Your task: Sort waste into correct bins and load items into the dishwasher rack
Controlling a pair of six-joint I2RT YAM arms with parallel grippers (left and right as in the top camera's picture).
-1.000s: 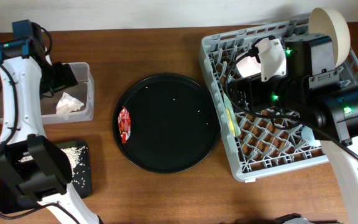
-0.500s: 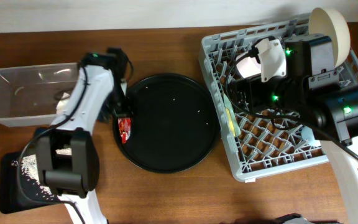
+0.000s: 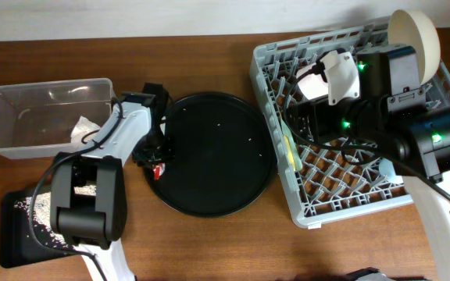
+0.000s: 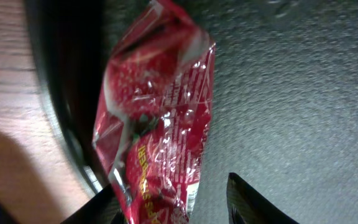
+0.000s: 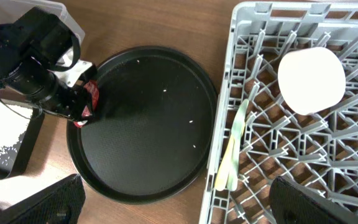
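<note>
The left arm [image 3: 119, 129] reaches in from the tabletop's [image 3: 209, 242] front-left corner, left gripper [image 4: 173, 186] down, jaws half apart; the right arm [image 3: 436, 148] rises from the front-right corner, right gripper [image 5: 176, 183] spread wide.

Wrapper [image 4: 157, 124], left wrist view: yellow block lettering on lower part, running sideways, broken by foil creases and cut by frame edge; letters not legible. Fine white print lines across middle, too blurred to read. Overhead and right wrist views: wrapper too small, print does not show as text. No brand, number or sign readable anywhere else in the three views.
</note>
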